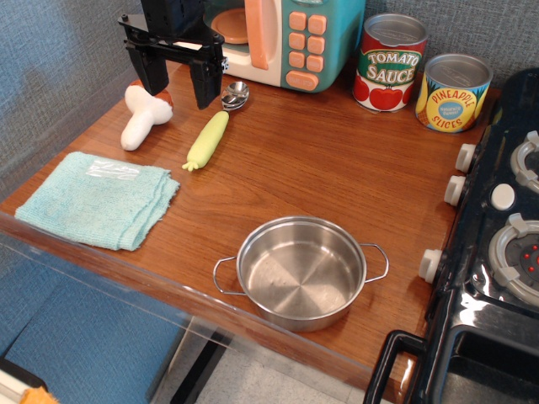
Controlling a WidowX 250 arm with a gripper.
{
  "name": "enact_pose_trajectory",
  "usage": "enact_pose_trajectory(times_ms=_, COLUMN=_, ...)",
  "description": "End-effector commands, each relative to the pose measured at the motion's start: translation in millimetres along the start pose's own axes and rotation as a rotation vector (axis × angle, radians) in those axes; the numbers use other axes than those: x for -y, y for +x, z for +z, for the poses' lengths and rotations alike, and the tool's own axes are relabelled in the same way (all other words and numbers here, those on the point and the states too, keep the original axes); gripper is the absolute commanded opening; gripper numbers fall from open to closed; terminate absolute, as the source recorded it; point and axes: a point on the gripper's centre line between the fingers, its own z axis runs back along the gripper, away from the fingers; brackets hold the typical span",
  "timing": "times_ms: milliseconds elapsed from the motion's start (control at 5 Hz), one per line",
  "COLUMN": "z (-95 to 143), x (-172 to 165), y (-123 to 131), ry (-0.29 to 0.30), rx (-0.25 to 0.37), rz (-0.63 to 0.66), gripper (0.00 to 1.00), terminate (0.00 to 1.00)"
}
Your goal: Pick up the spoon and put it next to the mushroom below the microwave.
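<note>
The spoon [211, 133] lies flat on the wooden counter, its metal bowl toward the microwave [278, 38] and its pale yellow-green handle pointing to the front left. The mushroom [143, 114] lies just left of it, white stem forward, reddish-brown cap toward the back. My gripper [178, 84] hangs above the gap between mushroom and spoon, raised off the counter, with its two black fingers spread wide and nothing between them.
A folded teal cloth [99, 199] lies front left. A steel pot [301, 271] stands front centre. A tomato sauce can [389, 62] and a pineapple can [454, 93] stand at the back right. A black toy stove [497, 244] borders the right side.
</note>
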Motion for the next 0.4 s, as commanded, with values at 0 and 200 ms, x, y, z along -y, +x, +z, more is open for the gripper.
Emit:
enact_pose_trajectory(times_ms=0, z=20.9, x=-4.2, y=4.4, ry=0.019, rx=0.057, rz=0.003, gripper=1.0, terminate=0.0)
enact_pose_trajectory(times_ms=200, z=20.9, x=-4.2, y=4.4, ry=0.019, rx=0.057, rz=0.003, gripper=1.0, terminate=1.0)
